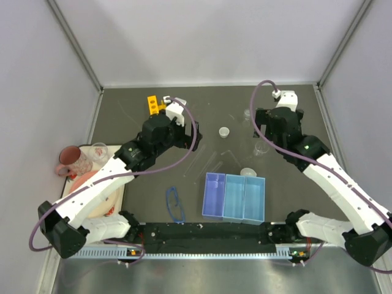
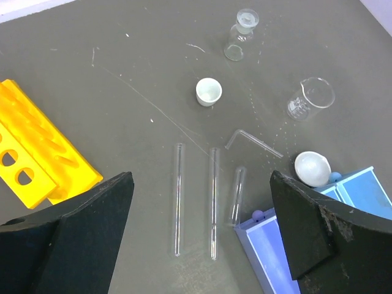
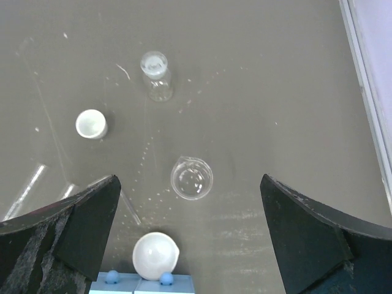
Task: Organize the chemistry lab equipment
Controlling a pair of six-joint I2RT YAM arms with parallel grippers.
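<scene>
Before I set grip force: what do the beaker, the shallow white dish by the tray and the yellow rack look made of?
Beaker: see-through, glossy rim highlights; likely glass, clear plastic not excluded.
Shallow white dish: opaque, smooth, slightly shiny; porcelain or plastic, cannot tell.
Yellow rack: opaque saturated colour, moulded ridges and holes, dull finish; probably plastic.

Even bright light, soft shadows, sharp
</scene>
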